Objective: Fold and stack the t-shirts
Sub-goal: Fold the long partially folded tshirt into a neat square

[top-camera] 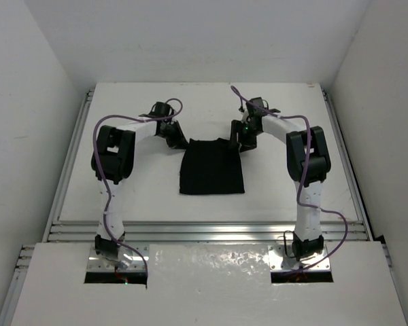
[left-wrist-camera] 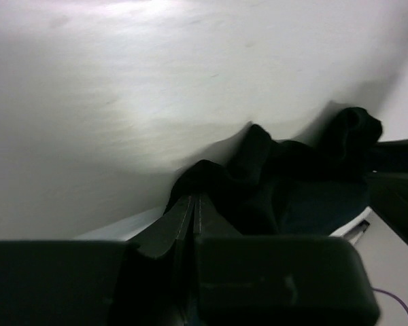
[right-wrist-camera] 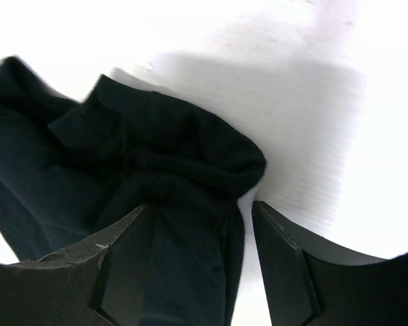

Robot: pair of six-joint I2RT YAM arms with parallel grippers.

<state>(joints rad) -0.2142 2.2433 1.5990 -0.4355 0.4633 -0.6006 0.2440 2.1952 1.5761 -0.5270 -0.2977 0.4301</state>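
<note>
Black t-shirt (top-camera: 211,168) lies mid-desk (top-camera: 149,193), already folded to a flat rectangle. Both arms are at its far corners. Left fingers (left-wrist-camera: 180,217) closed to a seam, cloth bunched at their tips, apparently pinching that corner. Right fingers (right-wrist-camera: 279,258) spread wide, straddling the rumpled far-right corner without gripping it. Likely positioned to take both corners and bring the far edge nearer for another fold.

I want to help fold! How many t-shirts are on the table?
1. The black t-shirt lies centered, far corners at the left gripper and right gripper. Others might hide underneath.
</note>
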